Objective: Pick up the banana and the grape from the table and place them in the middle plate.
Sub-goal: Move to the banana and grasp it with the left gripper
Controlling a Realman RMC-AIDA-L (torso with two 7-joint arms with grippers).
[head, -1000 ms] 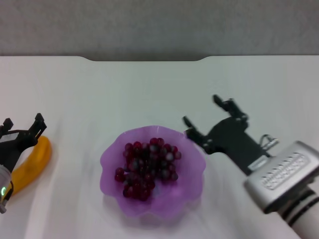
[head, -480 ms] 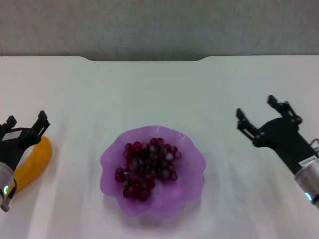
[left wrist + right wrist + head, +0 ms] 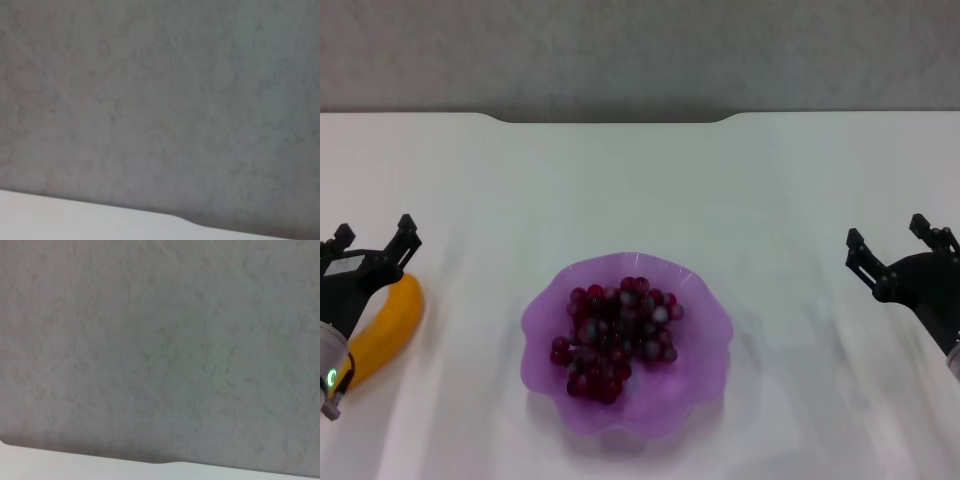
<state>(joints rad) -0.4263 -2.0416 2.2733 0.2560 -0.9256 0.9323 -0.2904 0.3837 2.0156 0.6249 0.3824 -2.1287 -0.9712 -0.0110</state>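
Here, the left gripper (image 3: 370,240), a black two-fingered claw with its fingers spread, hovers over the far end of the curved yellow-orange banana (image 3: 384,328), which lies on the plain white table (image 3: 640,180). To that claw's right, the bunch of dark red grapes (image 3: 616,338) sits inside the translucent purple scalloped plate (image 3: 700,375). Further right, the right gripper (image 3: 902,245) hangs spread wide, holding nothing.
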